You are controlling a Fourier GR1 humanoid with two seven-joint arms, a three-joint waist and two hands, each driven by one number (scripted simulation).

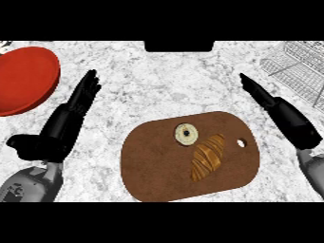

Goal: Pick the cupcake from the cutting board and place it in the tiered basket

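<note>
Both hands, left [70,114] and right [280,111], are held open with straight fingers. The cupcake [185,133] is seated on the cutting board [157,166], with the tiered basket [308,73] at two o'clock.

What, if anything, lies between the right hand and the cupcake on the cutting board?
Nothing visible: only bare counter and board surface separate the open right hand from the cupcake. The croissant lies beside the cupcake on the cutting board, nearer the robot.

Left hand [70,111], right hand [280,111]: fingers straight.
</note>
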